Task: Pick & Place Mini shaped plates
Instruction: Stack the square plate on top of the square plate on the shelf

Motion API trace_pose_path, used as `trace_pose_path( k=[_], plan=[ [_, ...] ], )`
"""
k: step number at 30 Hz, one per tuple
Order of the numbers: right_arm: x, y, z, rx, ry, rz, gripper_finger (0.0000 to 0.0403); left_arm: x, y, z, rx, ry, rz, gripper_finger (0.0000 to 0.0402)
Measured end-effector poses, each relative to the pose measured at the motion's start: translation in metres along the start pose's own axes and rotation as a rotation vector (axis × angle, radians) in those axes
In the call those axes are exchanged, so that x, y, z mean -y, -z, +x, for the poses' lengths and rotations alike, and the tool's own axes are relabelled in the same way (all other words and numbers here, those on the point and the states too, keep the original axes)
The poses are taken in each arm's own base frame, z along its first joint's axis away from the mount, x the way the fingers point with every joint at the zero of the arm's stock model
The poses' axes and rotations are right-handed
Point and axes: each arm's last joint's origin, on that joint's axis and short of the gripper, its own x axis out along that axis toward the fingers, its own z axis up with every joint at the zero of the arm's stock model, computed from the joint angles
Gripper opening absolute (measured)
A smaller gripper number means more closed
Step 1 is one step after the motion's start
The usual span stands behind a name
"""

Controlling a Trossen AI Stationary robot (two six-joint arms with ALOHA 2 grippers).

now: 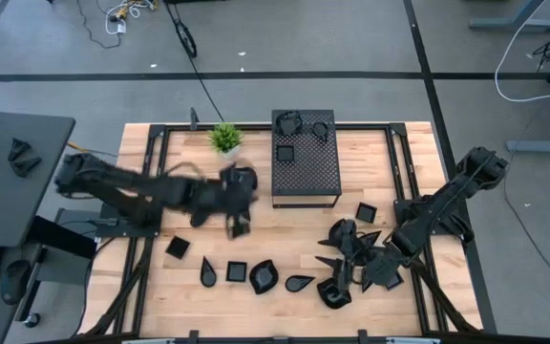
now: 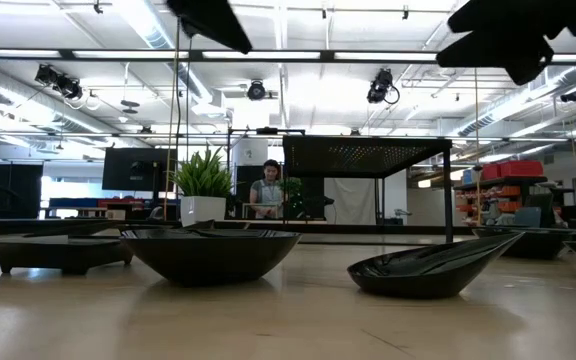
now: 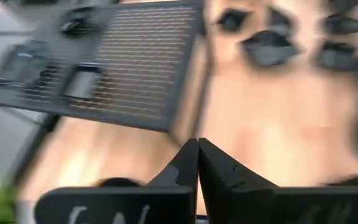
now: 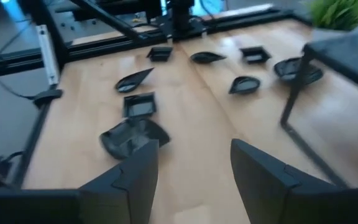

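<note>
Table [image 1: 275, 225] centre bare; left tool [image 3: 197, 163] closed, empty, beside perforated box [image 1: 306, 162]; right tool [image 4: 194, 165] open, empty.

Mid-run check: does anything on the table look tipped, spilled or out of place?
Nothing looks spilled or broken. The mini plates near the front edge lie spaced in a row, but those at the right are a loose, crowded cluster around the right hand. The perforated box carries a few plates.

Left wrist view blurred; perforated box [image 3: 117, 62] smeared, plates [image 3: 269, 46] there indistinct.
</note>
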Motion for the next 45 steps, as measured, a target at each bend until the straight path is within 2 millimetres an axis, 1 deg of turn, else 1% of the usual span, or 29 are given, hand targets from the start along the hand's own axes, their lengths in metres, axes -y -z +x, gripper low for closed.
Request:
trace_pose_path(
  k=[4,8,10,12,16,22,25,28,31,34,36,40,45],
  plan=[
    [-0.003,0.002,-0.001,-0.064,-0.095,0.054,0.0204,0.044,0.037,-0.005,0.128,0.114,-0.024,0.0021],
    [-0.004,0.003,0.0,-0.116,-0.16,0.109,0.0204,0.079,0.07,-0.003,0.289,0.203,-0.075,0.0013],
    [-0.004,0.002,0.001,-0.138,-0.182,0.129,0.0204,0.09,0.088,0.002,0.335,0.223,-0.094,0.001],
    [-0.003,0.002,0.003,-0.157,-0.2,0.133,0.0204,0.097,0.103,0.006,0.367,0.228,-0.113,0.0008],
    [-0.003,0.007,0.008,-0.193,-0.212,0.121,0.0204,0.104,0.124,0.018,0.366,0.216,-0.135,0.0008],
    [-0.01,0.018,0.019,-0.288,-0.243,0.082,0.0204,0.108,0.134,0.034,0.32,0.19,-0.169,0.0013],
    [-0.014,0.018,0.02,-0.411,-0.242,0.026,0.0204,0.108,0.137,0.039,0.308,0.181,-0.187,0.001],
    [-0.015,0.014,0.016,-0.578,-0.195,-0.02,0.0204,0.107,0.136,0.04,0.308,0.18,-0.202,0.001],
    [-0.013,0.011,0.009,-0.716,-0.142,-0.004,0.0204,0.107,0.136,0.04,0.312,0.18,-0.202,0.0009],
    [-0.01,0.016,0.002,-0.812,-0.109,-0.001,0.0204,0.107,0.134,0.039,0.324,0.185,-0.212,0.001],
    [-0.011,0.023,-0.004,-0.862,-0.123,-0.023,0.0204,0.107,0.134,0.039,0.325,0.185,-0.212,0.0009],
    [-0.014,0.038,-0.017,-0.905,-0.196,-0.163,0.0204,0.107,0.133,0.039,0.333,0.189,-0.219,0.001],
    [-0.011,0.053,-0.023,-0.882,-0.317,-0.433,0.0204,0.107,0.133,0.039,0.34,0.172,-0.216,0.001]
  ],
)
